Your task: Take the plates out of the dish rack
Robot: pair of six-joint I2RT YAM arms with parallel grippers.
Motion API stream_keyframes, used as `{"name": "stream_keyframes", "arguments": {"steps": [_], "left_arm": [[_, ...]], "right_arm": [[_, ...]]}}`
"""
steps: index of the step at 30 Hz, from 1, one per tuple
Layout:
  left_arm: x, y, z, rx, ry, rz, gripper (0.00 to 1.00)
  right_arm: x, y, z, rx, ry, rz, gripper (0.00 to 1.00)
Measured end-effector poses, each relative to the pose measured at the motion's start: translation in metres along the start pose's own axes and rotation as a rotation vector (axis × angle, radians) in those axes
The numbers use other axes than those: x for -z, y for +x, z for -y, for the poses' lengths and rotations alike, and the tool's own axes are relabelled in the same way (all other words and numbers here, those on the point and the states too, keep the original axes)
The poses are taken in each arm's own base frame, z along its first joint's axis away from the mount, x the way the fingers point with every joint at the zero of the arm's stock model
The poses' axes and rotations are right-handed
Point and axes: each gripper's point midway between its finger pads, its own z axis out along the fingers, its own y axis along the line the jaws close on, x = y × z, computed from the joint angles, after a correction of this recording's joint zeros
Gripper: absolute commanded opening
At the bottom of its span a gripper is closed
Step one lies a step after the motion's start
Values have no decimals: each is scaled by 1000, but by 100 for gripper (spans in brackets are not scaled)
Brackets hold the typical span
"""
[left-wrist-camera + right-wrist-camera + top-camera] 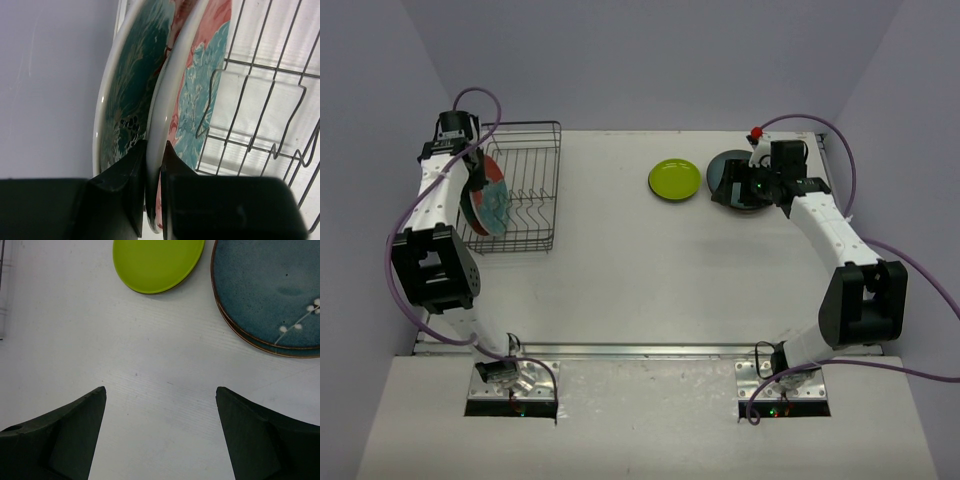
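Two red-and-teal plates stand half hidden by the arm, left gripper pinching one rim; right gripper spread wide.

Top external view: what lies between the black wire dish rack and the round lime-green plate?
Nothing: bare white tabletop from the dish rack to the lime-green plate, in that view.

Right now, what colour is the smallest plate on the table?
The plate is lime green; right wrist view.
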Motion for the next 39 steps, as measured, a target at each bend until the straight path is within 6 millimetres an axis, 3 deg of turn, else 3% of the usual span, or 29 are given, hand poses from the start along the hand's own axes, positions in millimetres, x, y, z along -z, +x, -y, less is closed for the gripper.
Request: {"name": "stream_keyframes", "arguments": {"steps": [5,11,14,18,21,26,32,37,38,39], "left_arm": [[21,-12,-5,-28,14,-2,0],[79,-77,-18,-37,-13,195,0],[104,-95,-11,-59,-3,286,0],[130,-97,10,-94,101,339,0],[151,-91,40,-120,290,369,0],[198,-58,107,-148,717,381,0],[236,-4,186,-222,1121,254,0],[252,19,209,-246,1261,181,0],[254,20,210,-246,1275,181,0],[255,20,210,-246,1283,181,0]], "right_arm": [[0,0,-3,2,-9,-2,90],[-1,2,-11,11,-27,-6,90],[-2,2,-15,12,-41,-9,90],[1,0,-25,13,-78,1,90],[6,-10,-40,5,-144,36,90],[16,-24,-78,5,-320,83,87],[21,-8,-145,65,-524,32,85],[23,18,-206,146,-671,-29,85],[23,23,-215,157,-694,-43,83],[22,27,-226,170,-719,-57,72]]}}
